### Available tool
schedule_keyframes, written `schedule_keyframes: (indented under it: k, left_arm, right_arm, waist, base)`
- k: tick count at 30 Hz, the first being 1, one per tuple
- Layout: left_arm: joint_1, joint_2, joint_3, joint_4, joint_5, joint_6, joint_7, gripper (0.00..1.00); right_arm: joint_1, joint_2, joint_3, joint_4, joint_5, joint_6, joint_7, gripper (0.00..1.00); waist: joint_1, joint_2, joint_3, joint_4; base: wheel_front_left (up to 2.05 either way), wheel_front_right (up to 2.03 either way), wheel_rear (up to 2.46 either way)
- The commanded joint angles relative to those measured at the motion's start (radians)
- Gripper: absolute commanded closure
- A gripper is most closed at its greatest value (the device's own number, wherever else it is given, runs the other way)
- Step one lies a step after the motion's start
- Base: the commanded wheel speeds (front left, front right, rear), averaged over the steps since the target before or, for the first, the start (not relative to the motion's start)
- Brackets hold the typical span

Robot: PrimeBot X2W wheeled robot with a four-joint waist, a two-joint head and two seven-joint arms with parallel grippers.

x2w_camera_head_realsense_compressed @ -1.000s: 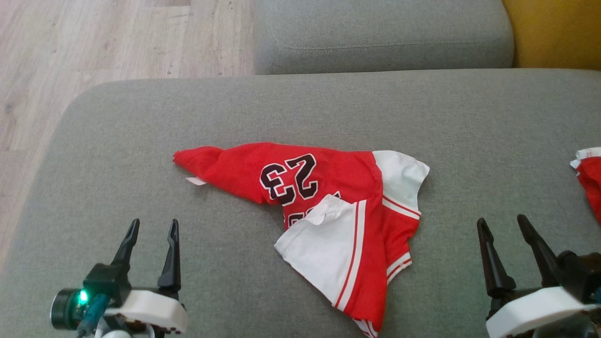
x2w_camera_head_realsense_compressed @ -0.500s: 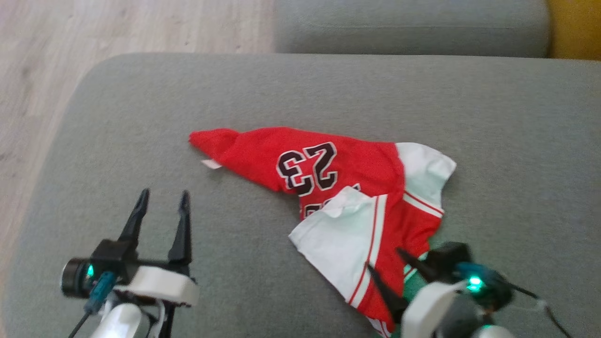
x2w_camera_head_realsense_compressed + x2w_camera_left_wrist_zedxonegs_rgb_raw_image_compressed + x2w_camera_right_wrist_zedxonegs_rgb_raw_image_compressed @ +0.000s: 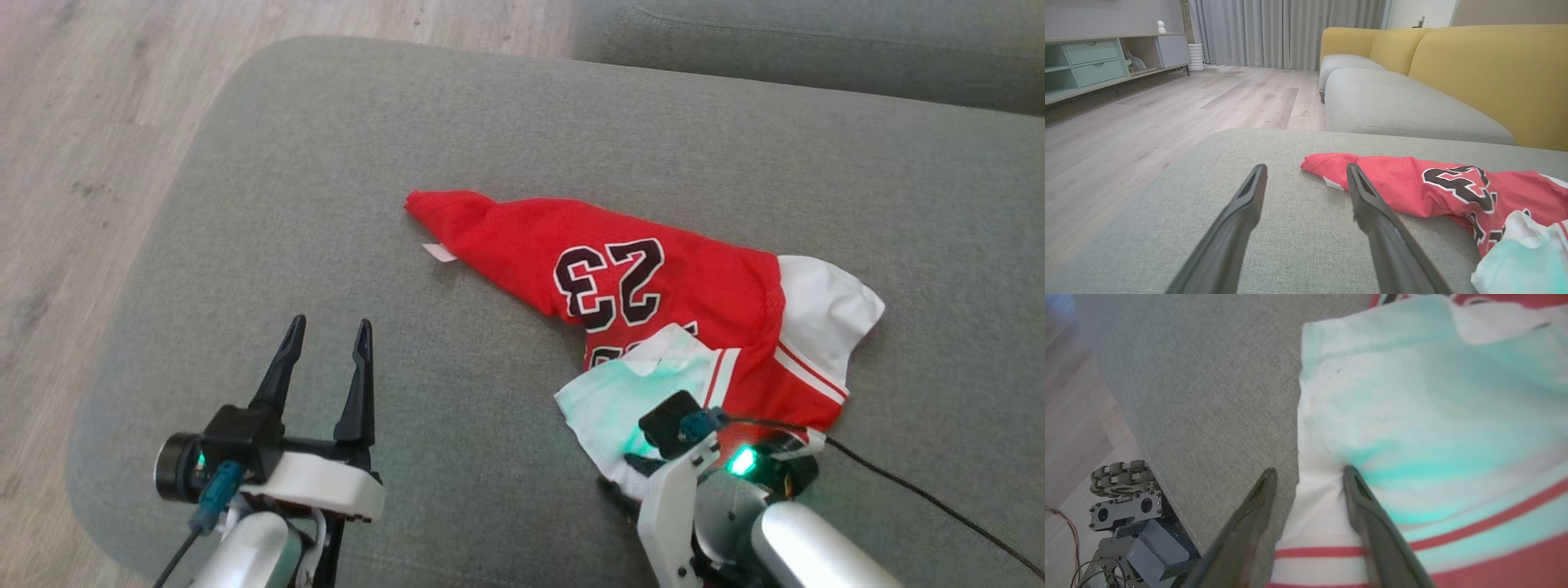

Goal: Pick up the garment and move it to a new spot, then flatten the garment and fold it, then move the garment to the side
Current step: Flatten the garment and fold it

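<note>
**Right-Pincer Grasp at the Jersey Edge: Hazards and Garment Condition**

**Hazards.** The right pincer (image 3: 1309,470) stands with its fingers apart, astride the near white edge of the red-and-white mesh sports jersey (image 3: 702,310). One finger presses on the white panel and the other sits over the grey woven sofa cushion (image 3: 490,122) just beside that edge. Nothing is pinched yet. A grip taken on this thin edge would probably catch only the top layer, so the cloth could slip out or the bunched layers could trail during the lift. The outer finger may also drag on the cushion weave. The grasp point lies near the cushion's front edge, so a dropped garment could slide to the pale wooden floor (image 3: 82,163). The left pincer (image 3: 331,321) is spread and empty over bare cushion, apart from the jersey, and gives no support.

**Condition.** The jersey lies crumpled on the cushion. A black "23" faces up, one red end tapers to a point, and the white panels are folded over. A green status light (image 3: 741,460) tints the nearest white panel.
</note>
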Motion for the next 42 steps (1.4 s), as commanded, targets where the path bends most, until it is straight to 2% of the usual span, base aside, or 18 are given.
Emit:
schedule_keyframes:
  k: [1, 6, 11, 17, 21, 25, 31, 36, 42]
  left_arm:
    - [-0.06, 0.011, 0.033, -0.02, -0.001, -0.005, -0.014, 0.0]
    - [-0.054, 0.007, 0.035, -0.002, -0.007, -0.006, -0.025, 0.0]
    - [-0.044, 0.013, 0.039, 0.007, -0.011, -0.004, -0.029, 0.0]
    - [-0.034, 0.02, 0.037, 0.004, -0.013, 0.0, -0.026, 0.0]
    - [-0.021, 0.031, 0.04, -0.003, -0.017, 0.006, -0.02, 0.0]
    - [-0.006, 0.04, 0.043, -0.018, -0.022, 0.013, -0.014, 0.0]
    - [0.005, 0.045, 0.046, -0.036, -0.027, 0.024, -0.012, 0.0]
    - [0.012, 0.049, 0.05, -0.043, -0.033, 0.031, -0.011, 0.0]
    - [0.015, 0.057, 0.052, -0.051, -0.036, 0.039, -0.004, 0.0]
  right_arm:
    - [0.004, -0.017, 0.035, 0.006, 0.016, -0.001, 0.03, 1.0]
    - [-0.01, -0.032, 0.045, -0.071, 0.048, -0.001, -0.005, 1.0]
    - [-0.043, -0.033, 0.056, -0.223, 0.069, -0.001, -0.051, 1.0]
    - [-0.107, -0.01, 0.045, -0.376, 0.075, -0.001, -0.134, 1.0]
    - [-0.163, 0.016, -0.01, -0.463, 0.056, -0.001, -0.206, 1.0]
    - [-0.15, 0.038, -0.164, -0.506, 0.024, -0.001, -0.216, 1.0]
    - [0.02, 0.083, -0.511, -0.495, -0.007, -0.001, -0.182, 1.0]
    - [0.159, 0.12, -0.784, -0.404, -0.008, -0.001, -0.178, 1.0]
    - [0.205, 0.133, -0.964, -0.217, 0.027, -0.001, -0.206, 1.0]
  waist:
    - [-0.0001, 0.0, -0.003, 0.005]
    - [-0.0001, 0.0, -0.016, 0.008]
    - [-0.0001, 0.0, -0.037, -0.006]
    - [-0.0001, 0.0, -0.067, -0.022]
    - [-0.0001, 0.0, -0.091, -0.039]
    - [-0.0001, 0.0, -0.1, -0.056]
    - [-0.0001, 0.0, -0.09, -0.082]
    - [-0.0001, 0.0, -0.08, -0.109]
    - [-0.0001, 0.0, -0.074, -0.137]
  base:
    - [0.0, 0.0, 0.0]
    - [0.0, 0.0, 0.0]
    - [0.0, 0.0, 0.0]
    - [0.0, 0.0, 0.0]
    - [0.0, 0.0, 0.0]
    - [0.0, 0.0, 0.0]
    - [0.0, 0.0, 0.0]
    - [0.0, 0.0, 0.0]
    - [0.0, 0.0, 0.0]
